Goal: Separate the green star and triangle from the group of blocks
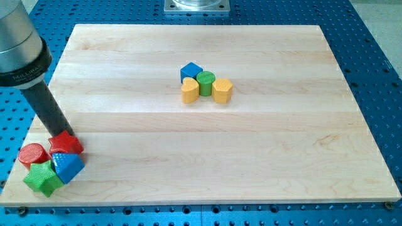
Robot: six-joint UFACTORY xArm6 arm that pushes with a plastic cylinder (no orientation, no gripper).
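Note:
A green star (43,179) lies at the board's bottom left corner, touching a blue triangle (67,166), a red star (65,144) and a red cylinder (32,154). My tip (65,134) rests at the top edge of the red star, above this group. The rod rises from it toward the view's top left.
A second cluster sits at the board's upper middle: a blue cube (191,71), a green cylinder (205,82), a yellow heart-like block (190,91) and a yellow hexagon (222,90). The wooden board (251,157) lies on a blue perforated table. A metal mount (196,5) is at the top.

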